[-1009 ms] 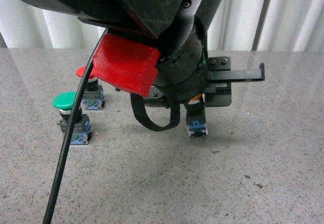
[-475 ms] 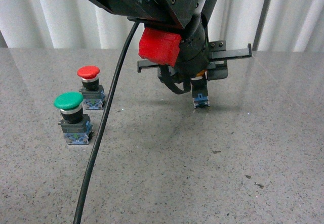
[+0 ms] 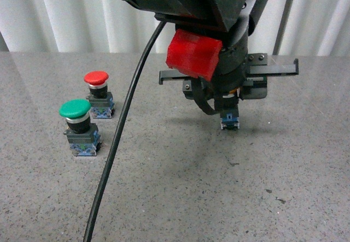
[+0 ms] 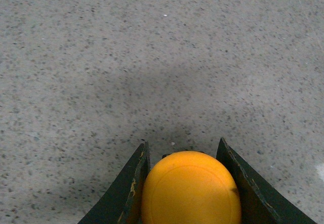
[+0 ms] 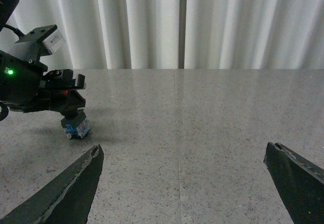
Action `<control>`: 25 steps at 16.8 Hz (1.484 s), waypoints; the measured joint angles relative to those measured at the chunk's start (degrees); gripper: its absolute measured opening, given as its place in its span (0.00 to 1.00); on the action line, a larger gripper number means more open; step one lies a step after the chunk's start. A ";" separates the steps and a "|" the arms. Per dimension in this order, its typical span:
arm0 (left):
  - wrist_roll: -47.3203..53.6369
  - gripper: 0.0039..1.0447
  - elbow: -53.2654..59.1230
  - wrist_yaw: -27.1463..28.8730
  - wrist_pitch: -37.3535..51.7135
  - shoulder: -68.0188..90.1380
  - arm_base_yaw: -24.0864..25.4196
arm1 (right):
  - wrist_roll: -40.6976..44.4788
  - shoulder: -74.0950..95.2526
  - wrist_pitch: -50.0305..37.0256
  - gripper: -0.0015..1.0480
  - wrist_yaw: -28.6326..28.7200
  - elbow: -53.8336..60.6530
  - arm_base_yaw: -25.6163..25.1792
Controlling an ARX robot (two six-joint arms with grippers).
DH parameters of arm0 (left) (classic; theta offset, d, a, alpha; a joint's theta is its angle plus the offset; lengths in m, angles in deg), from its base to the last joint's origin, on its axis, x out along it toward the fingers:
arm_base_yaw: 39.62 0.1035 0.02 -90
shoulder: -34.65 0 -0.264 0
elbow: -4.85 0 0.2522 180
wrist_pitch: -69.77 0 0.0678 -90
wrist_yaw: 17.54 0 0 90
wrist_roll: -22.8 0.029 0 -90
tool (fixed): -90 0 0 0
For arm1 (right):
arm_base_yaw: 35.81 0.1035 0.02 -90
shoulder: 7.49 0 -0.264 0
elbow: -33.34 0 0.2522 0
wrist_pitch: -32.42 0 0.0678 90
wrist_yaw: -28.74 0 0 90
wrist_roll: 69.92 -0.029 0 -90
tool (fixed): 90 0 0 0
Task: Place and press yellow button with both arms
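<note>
My left gripper (image 3: 229, 108), on the black arm with the red housing (image 3: 194, 55), is shut on the yellow button (image 3: 229, 119). Only the blue-grey base shows below the fingers in the front view, and it hangs just above the grey table (image 3: 180, 193). In the left wrist view the yellow-orange cap (image 4: 190, 188) fills the gap between the two black fingers (image 4: 129, 186). My right gripper (image 5: 185, 178) is open and empty, its jaws wide apart over the table. From it the held button (image 5: 76, 127) and the left arm show at the far side.
A green-capped button (image 3: 76, 126) and a red-capped button (image 3: 98, 93) stand on the table left of the left gripper. A black cable (image 3: 117, 143) hangs down in front of them. White curtains (image 3: 71, 18) close the back.
The left arm has moved to the right and a little nearer with the yellow button held. One second ago it was close to the camera and its cable crossed the red-capped button.
</note>
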 joint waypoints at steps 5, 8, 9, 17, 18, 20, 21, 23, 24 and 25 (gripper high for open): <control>-0.66 0.43 1.84 0.87 0.50 -1.11 -1.27 | -0.02 0.00 0.02 0.94 -0.02 0.00 0.00; -0.83 0.72 1.84 0.35 0.57 -0.92 -1.01 | -0.02 0.00 0.02 0.94 -0.02 0.00 0.00; -0.76 0.80 1.84 0.37 1.07 -0.98 -0.92 | -0.02 0.00 0.02 0.94 -0.02 0.00 0.00; 9.27 0.94 7.30 2.21 12.76 -15.87 1.51 | 0.00 0.00 0.02 0.94 -0.02 0.00 0.00; 12.94 0.94 9.86 4.11 15.69 -18.73 2.19 | -0.02 0.00 0.04 0.94 -0.02 0.00 0.00; 21.33 0.94 15.61 7.02 21.55 -24.41 4.76 | 0.00 0.00 0.02 0.94 -0.02 0.00 0.00; 25.05 0.94 18.38 8.63 24.70 -26.86 5.70 | 0.00 0.00 0.02 0.94 -0.02 0.00 0.00; 23.98 0.72 32.46 15.02 39.93 -35.67 9.99 | -0.02 0.00 0.02 0.94 -0.02 0.00 0.00; 23.63 0.62 39.58 13.51 43.87 -40.65 13.03 | 0.00 0.00 0.02 0.94 -0.04 0.00 0.00; 22.95 0.50 46.49 11.65 46.95 -45.35 16.20 | 0.00 0.00 0.00 0.94 -0.02 0.00 0.00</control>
